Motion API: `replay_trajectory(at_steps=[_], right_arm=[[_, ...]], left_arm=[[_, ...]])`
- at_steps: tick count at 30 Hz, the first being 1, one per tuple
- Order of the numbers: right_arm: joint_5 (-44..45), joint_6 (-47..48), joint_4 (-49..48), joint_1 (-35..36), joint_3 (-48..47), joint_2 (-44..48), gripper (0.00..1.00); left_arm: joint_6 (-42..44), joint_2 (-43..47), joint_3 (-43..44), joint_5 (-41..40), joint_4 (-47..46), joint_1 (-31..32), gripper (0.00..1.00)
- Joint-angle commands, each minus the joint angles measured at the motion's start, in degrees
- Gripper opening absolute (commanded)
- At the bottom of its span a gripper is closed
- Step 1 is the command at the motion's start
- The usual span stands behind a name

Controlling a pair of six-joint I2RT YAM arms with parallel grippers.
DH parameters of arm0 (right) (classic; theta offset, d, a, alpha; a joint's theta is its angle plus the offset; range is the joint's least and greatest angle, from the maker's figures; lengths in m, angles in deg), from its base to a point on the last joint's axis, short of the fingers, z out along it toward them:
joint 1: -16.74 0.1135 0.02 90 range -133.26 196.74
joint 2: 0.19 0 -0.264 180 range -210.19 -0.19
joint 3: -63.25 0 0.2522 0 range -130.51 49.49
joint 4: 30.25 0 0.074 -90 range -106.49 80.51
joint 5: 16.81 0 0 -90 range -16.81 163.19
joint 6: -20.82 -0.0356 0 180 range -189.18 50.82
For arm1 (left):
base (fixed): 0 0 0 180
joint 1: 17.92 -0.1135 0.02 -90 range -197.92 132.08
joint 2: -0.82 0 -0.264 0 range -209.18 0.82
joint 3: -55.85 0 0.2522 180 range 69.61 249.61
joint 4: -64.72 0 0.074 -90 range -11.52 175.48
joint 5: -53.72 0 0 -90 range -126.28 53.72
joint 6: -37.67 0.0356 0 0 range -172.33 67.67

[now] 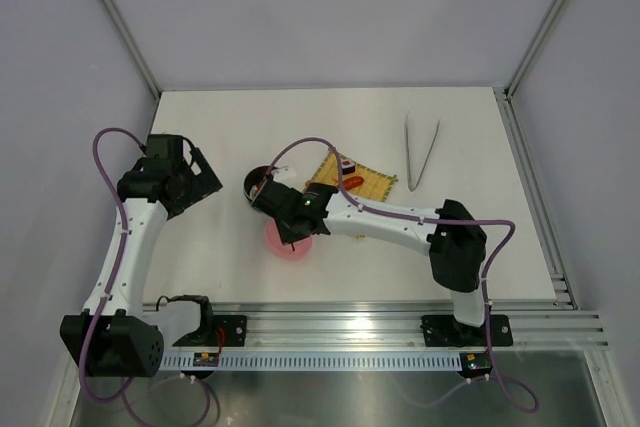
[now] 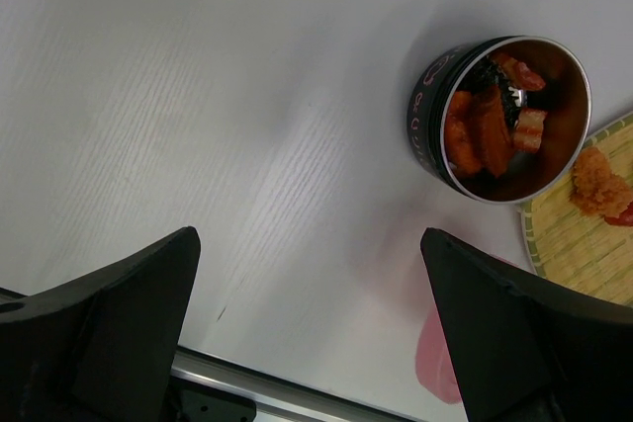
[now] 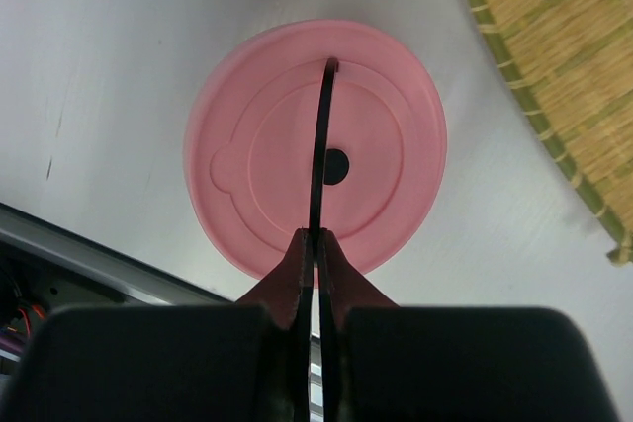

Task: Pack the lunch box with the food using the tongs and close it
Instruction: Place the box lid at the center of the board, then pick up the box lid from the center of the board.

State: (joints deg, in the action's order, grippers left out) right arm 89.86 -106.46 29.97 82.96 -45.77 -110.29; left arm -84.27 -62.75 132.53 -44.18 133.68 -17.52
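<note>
The lunch box (image 2: 425,116), a round metal tin with a dark wall, stands open with orange and red food pieces (image 2: 490,130) inside; it is left of the mat (image 1: 252,179). The pink lid (image 3: 257,160) lies flat near the table's front. My right gripper (image 3: 316,236) hovers right over the lid (image 1: 285,247), shut on a thin dark strip (image 3: 322,126) that crosses the lid's middle. My left gripper (image 2: 316,333) is open over bare table, left of the tin. A sushi roll (image 1: 347,162) and a red sausage (image 1: 350,181) rest on the mat. The tongs (image 1: 420,152) lie at back right.
The bamboo mat (image 1: 372,185) lies right of the tin and also carries a fried orange piece (image 2: 598,185); its edge (image 3: 554,66) is close to the lid. A metal rail (image 1: 380,319) runs along the table's near edge. Walls enclose the table on three sides.
</note>
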Motion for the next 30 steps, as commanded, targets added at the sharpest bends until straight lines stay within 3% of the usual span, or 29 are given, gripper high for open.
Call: replay_trajectory(at_steps=[1,4,6,9,15,22,30], right_arm=[[-2.1,-1.1,-4.3,0.9,0.0,-2.8,0.00],[-4.4,-1.0,-6.2,1.0,1.0,-3.5,0.09],[-5.2,-1.2,-7.4,1.1,2.0,-2.1,0.36],[-4.9,-1.2,-8.2,1.1,3.4,-0.3,0.52],[-2.0,-2.1,-7.9,0.8,6.3,5.0,0.54],[1.8,-4.0,-6.8,-6.4,17.3,17.9,0.55],[4.1,-2.0,-3.3,-18.5,26.5,31.0,0.56]], left_arm=[[1.5,2.1,-0.5,2.3,-2.3,-0.3,0.99],[1.6,2.7,-0.3,1.8,-1.3,-0.4,0.99],[1.6,3.0,-0.2,1.5,-0.6,-0.3,0.99],[1.5,3.8,-0.6,1.4,-0.1,-0.3,0.99],[2.5,4.8,-2.0,3.5,0.9,1.7,0.99],[-5.8,2.7,-4.0,0.2,1.5,17.0,0.99],[-17.3,-2.3,-10.9,7.9,-7.0,29.4,0.97]])
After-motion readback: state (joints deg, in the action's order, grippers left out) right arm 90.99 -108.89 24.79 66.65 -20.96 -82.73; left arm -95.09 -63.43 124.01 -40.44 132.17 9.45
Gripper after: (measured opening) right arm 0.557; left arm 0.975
